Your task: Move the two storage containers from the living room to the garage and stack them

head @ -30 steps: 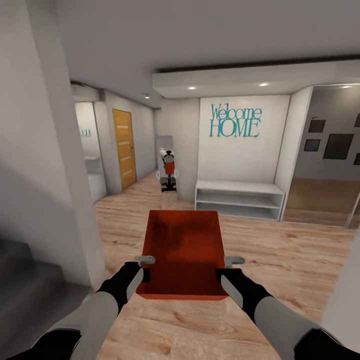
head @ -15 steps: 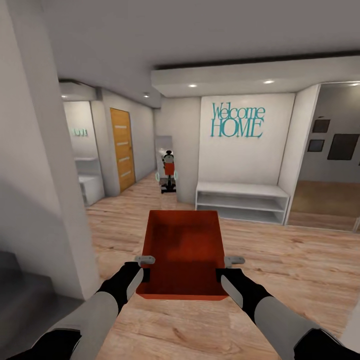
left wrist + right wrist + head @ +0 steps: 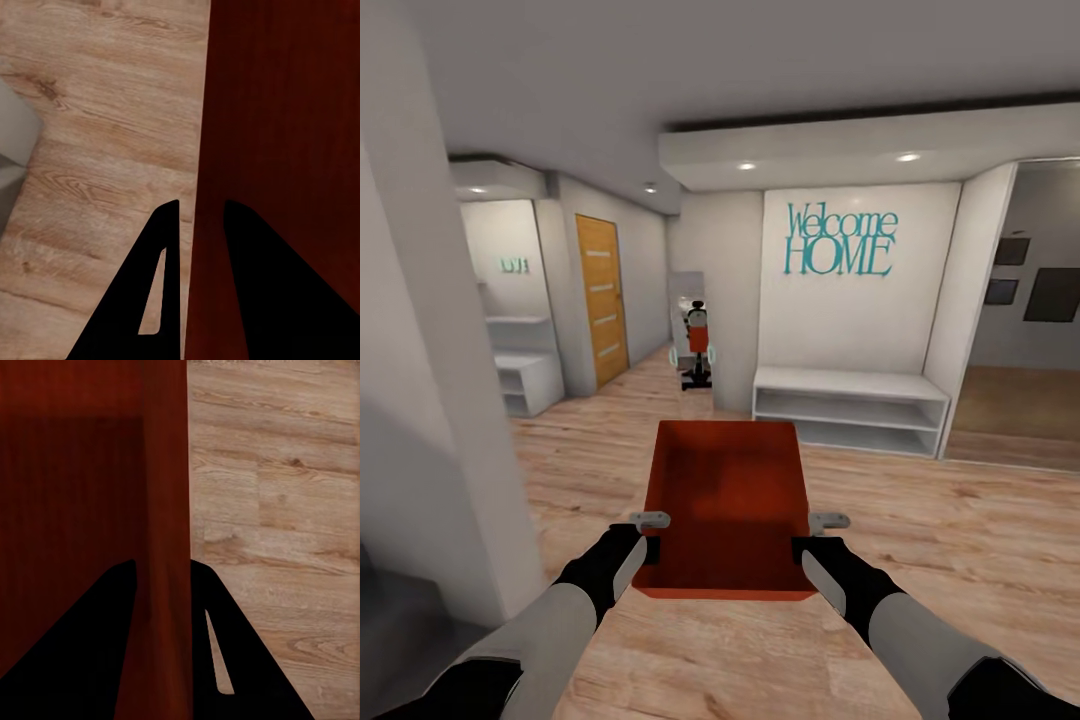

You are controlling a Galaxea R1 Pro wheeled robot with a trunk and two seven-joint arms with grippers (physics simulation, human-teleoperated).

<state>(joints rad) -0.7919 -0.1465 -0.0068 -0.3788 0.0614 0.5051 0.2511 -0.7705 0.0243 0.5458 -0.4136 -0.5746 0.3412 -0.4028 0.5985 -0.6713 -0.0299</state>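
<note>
One orange-red storage container (image 3: 725, 505) hangs in front of me above light wood planks, held level between both arms. My left gripper (image 3: 647, 535) is shut on its left wall, my right gripper (image 3: 807, 537) on its right wall. In the left wrist view the black fingers (image 3: 161, 255) straddle the container's wall (image 3: 196, 225), one inside and one outside. The right wrist view has the same pinch, with the fingers (image 3: 210, 607) around the red wall (image 3: 165, 547). The bin is empty inside.
A white low shelf bench (image 3: 848, 407) stands ahead under a "Welcome HOME" wall sign (image 3: 840, 242). A mirror (image 3: 695, 330) reflects the robot. A wooden door (image 3: 603, 300) is at the left hallway, a white wall corner (image 3: 430, 400) close on my left. An opening (image 3: 1025, 350) lies right.
The view has moved forward: the left wall corner and the stairs slid leftward and more of the left hallway shows. The container and both grippers keep their pose relative to me.
</note>
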